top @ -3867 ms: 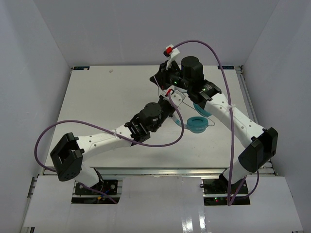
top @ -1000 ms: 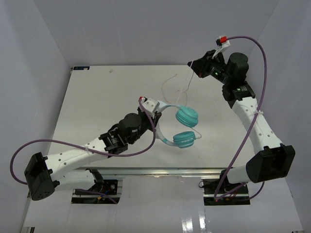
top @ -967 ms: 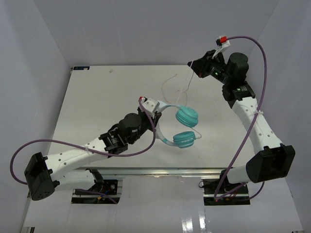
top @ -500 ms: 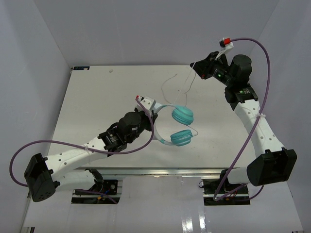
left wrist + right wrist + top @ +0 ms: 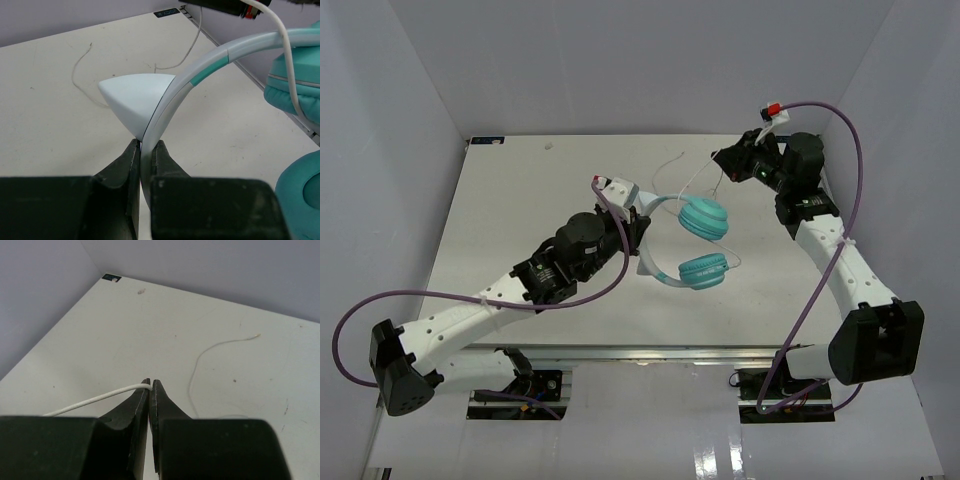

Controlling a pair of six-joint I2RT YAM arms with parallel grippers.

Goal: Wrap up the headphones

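Note:
The headphones (image 5: 704, 218) hang above the table's middle, two teal ear cups to the right of a pale white headband (image 5: 645, 262). My left gripper (image 5: 640, 224) is shut on that headband (image 5: 200, 70), just below a white triangular ear piece (image 5: 132, 95); teal cups (image 5: 295, 85) show at the right edge. My right gripper (image 5: 721, 162) is raised at the far right, shut on the thin white cord (image 5: 692, 182). In the right wrist view the cord (image 5: 90, 401) leaves the closed gripper (image 5: 150, 385) to the left.
The cord's loose end (image 5: 200, 357) lies curled on the white table (image 5: 520, 210) below the right gripper. Purple robot cables (image 5: 840, 130) arch over both arms. Grey walls close in the table's left, far and right sides.
The left arm has carried the headphones slightly nearer and a little left. The right gripper, still on the cord, has dropped slightly and moved well to the right.

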